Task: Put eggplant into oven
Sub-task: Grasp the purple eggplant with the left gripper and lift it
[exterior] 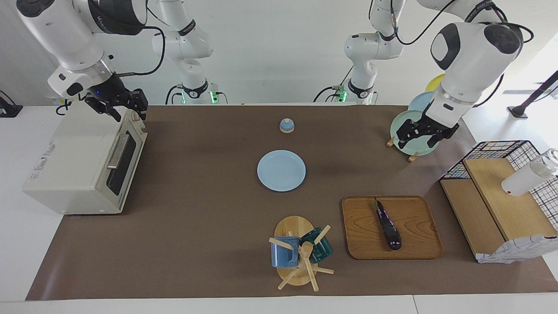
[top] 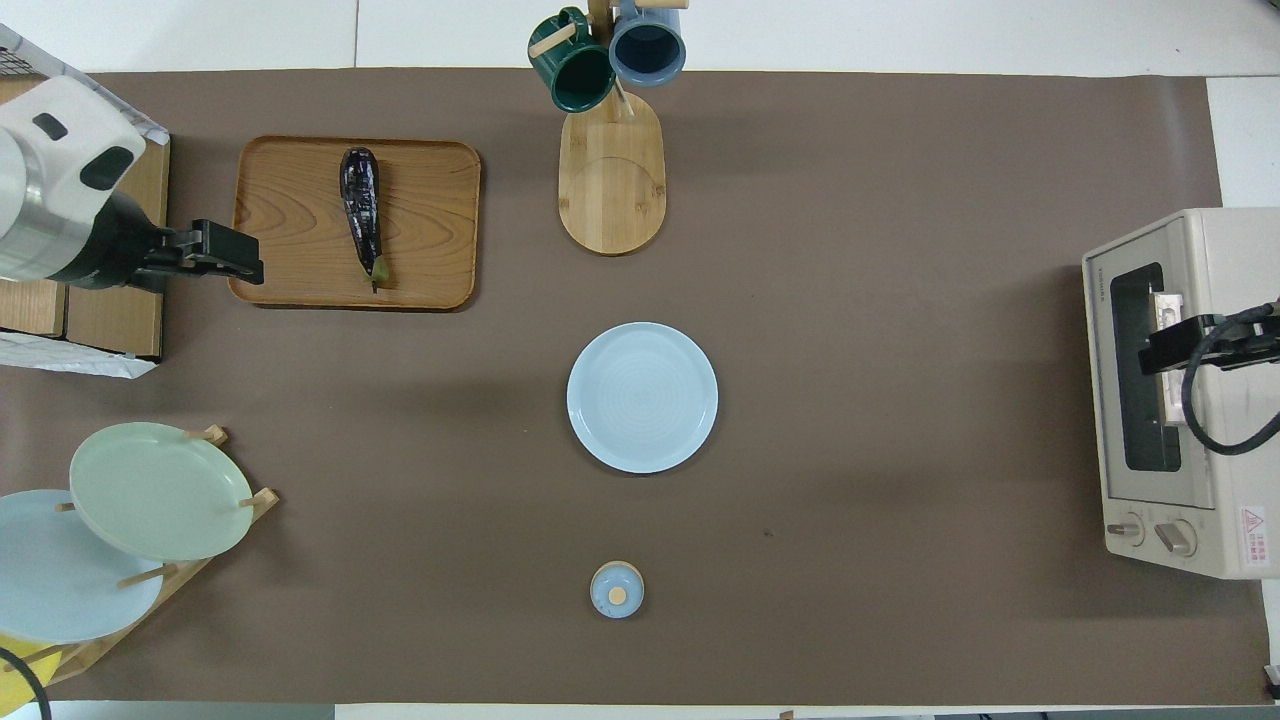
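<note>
Cream oven (exterior: 83, 168): toward right arm's end of table, door shut. Right gripper (exterior: 117, 104) over oven top, fingers partly open.
Wood tray (exterior: 418, 244): toward left arm's end.
Left gripper (exterior: 425, 135) raised by edge of wood tray; finger gap unreadable.
Eggplant (exterior: 388, 226): on tray, untouched; long axis runs toward-away from robots, stem end nearer robots.
Progress: nothing done; door opening, pickup, transfer, placing all remain.

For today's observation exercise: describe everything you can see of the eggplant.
The eggplant is slim, long, glossy and dark purple-black, with a small green stem at the end nearer the robots. It lies flat, lengthwise, on the wooden tray toward the left arm's end of the table. Only the tray touches it; no gripper holds it.
</note>
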Robot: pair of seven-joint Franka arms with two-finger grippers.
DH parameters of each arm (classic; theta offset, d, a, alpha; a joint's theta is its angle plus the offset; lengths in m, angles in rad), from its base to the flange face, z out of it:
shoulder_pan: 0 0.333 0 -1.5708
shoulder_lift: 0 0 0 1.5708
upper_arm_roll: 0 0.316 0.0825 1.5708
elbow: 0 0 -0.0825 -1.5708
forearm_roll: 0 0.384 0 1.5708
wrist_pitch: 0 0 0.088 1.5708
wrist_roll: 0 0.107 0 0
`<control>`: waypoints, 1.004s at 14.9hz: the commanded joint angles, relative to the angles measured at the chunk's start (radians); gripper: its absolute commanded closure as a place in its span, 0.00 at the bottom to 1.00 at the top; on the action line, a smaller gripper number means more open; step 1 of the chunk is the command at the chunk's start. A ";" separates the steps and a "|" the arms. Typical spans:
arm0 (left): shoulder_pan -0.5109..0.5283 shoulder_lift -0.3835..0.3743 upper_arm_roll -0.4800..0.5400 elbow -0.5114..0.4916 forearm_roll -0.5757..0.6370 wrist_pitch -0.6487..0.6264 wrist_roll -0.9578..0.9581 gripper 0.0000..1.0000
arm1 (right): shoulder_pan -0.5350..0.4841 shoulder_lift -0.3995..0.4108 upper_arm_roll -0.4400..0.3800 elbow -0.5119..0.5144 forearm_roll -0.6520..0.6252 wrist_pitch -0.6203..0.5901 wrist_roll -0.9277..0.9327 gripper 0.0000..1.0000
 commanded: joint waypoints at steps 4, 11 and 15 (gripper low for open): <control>-0.027 0.273 0.003 0.118 0.008 0.183 -0.014 0.00 | -0.032 -0.055 0.002 -0.163 -0.035 0.197 -0.164 1.00; -0.059 0.526 0.005 0.287 0.053 0.347 -0.009 0.00 | -0.032 0.007 0.005 -0.234 -0.166 0.269 0.034 1.00; -0.050 0.533 0.002 0.243 0.104 0.436 -0.006 0.00 | -0.034 0.016 0.007 -0.234 -0.225 0.272 0.024 1.00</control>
